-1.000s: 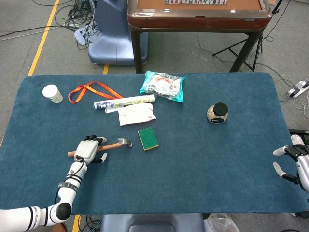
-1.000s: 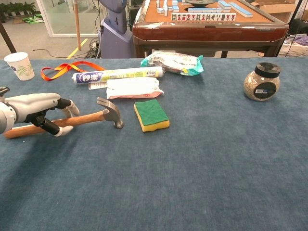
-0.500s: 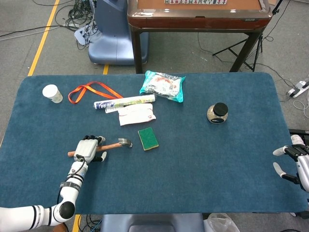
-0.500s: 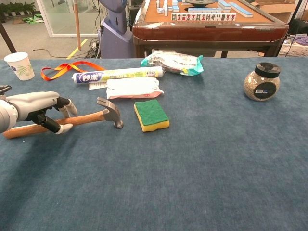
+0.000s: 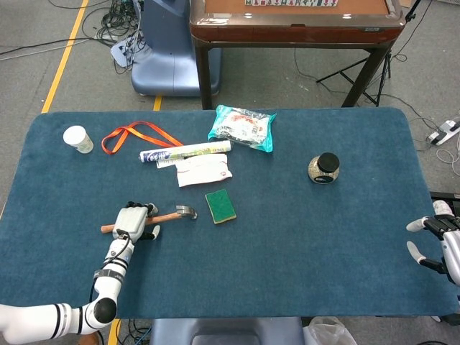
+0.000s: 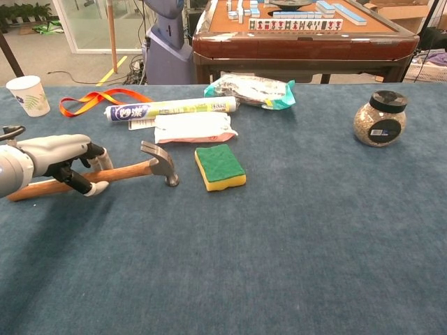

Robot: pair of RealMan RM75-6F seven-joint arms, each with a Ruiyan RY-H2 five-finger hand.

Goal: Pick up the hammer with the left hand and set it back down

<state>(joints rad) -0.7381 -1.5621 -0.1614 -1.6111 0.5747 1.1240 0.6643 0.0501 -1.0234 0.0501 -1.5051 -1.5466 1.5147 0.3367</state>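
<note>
The hammer (image 6: 133,169), with a wooden handle and steel head (image 5: 186,212), lies flat on the blue table at the left. My left hand (image 6: 59,160) sits over the middle of the handle. Its fingers curl over the far side and the thumb is on the near side with a gap, so it does not grip the handle yet. The same left hand (image 5: 130,221) shows in the head view. My right hand (image 5: 435,241) hovers at the table's right edge, fingers spread, holding nothing.
A green and yellow sponge (image 6: 219,167) lies just right of the hammer head. Behind are a white packet (image 6: 192,128), a tube (image 6: 171,108), an orange lanyard (image 6: 91,101), a paper cup (image 6: 28,95) and a snack bag (image 6: 249,91). A jar (image 6: 379,118) stands far right.
The left hand has stayed in place over the handle and its fingers have curled a little more around it. The hammer has stayed on the table. The right hand has not moved.
</note>
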